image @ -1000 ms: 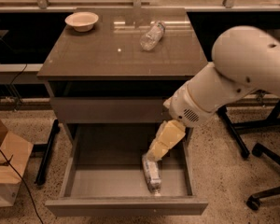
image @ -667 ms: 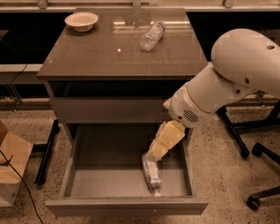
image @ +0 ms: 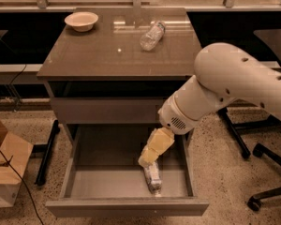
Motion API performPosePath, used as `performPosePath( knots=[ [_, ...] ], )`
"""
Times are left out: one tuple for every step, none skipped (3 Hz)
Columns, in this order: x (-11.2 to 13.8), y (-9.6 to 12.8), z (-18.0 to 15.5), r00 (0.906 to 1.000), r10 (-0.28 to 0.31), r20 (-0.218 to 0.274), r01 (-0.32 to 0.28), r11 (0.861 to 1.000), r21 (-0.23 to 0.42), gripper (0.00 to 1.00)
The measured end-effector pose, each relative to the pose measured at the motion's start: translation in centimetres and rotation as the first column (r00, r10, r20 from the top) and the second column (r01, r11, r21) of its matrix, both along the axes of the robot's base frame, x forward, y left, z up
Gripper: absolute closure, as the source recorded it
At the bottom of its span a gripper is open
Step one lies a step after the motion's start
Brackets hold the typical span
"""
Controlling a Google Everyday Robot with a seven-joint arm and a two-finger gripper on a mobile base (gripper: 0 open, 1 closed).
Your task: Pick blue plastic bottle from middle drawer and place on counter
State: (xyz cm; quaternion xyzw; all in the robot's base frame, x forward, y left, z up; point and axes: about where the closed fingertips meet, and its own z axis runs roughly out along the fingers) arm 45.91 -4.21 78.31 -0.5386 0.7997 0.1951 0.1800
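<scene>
Compared with the earlier frame, the yellowish gripper (image: 147,159) on the white robot arm (image: 234,78) had shifted slightly left and lower into the pulled-out grey-brown middle drawer (image: 107,184); the bottle lay unmoved. The gripper tip stood just above the rear end of the clear, pale-labelled blue plastic bottle (image: 153,178), which lay on its side near the drawer's front right. Whether the gripper was parted or closed could not be told. Judgement: approach for a grasp, lift not begun. The glossy grey-brown counter (image: 98,55) carried a smaller clear bottle (image: 152,34) and a pale round bowl (image: 81,20), with bare surface in front for placement.
</scene>
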Motion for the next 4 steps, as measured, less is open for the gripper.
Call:
performPosePath(
  knots=[
    [0.8,0.4,-3.3,0.9989,-0.025,-0.040,0.025,0.999,0.021,0.00],
    [1.8,0.3,-6.7,0.9940,-0.051,-0.096,0.058,0.996,0.062,0.00],
    [3.0,-0.3,-10.4,0.9847,-0.078,-0.155,0.098,0.987,0.124,0.00],
    [4.2,-0.9,-13.8,0.9747,-0.084,-0.207,0.124,0.975,0.185,0.00]
  ],
)
